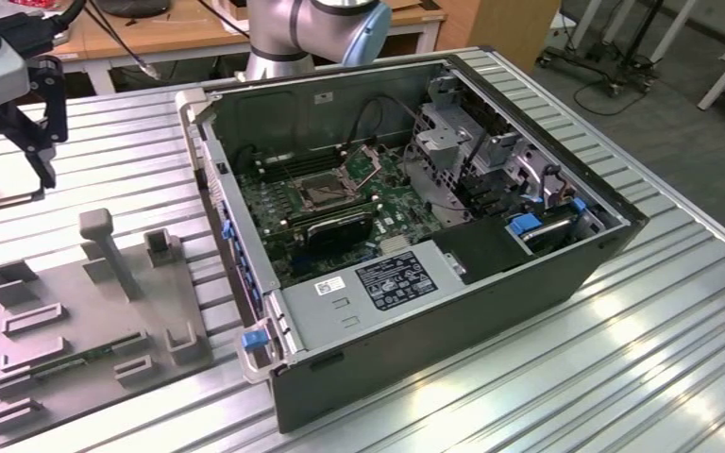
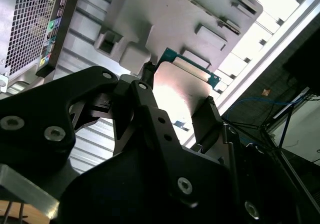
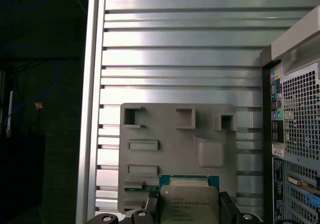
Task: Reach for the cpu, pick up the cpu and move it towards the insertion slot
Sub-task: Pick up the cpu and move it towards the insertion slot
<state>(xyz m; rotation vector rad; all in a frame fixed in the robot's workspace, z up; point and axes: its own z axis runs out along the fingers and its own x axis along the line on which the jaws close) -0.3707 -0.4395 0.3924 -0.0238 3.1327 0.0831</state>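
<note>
Gripper (image 3: 188,206) holds cpu (image 3: 189,198) (lid printed) — aloft.

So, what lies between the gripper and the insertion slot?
In the exterior view: ribbed table, then the computer case's side wall, before the insertion slot. The gripper holds the cpu.

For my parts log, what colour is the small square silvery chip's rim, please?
Green; the small square silvery chip shows best in the first wrist view.
</note>
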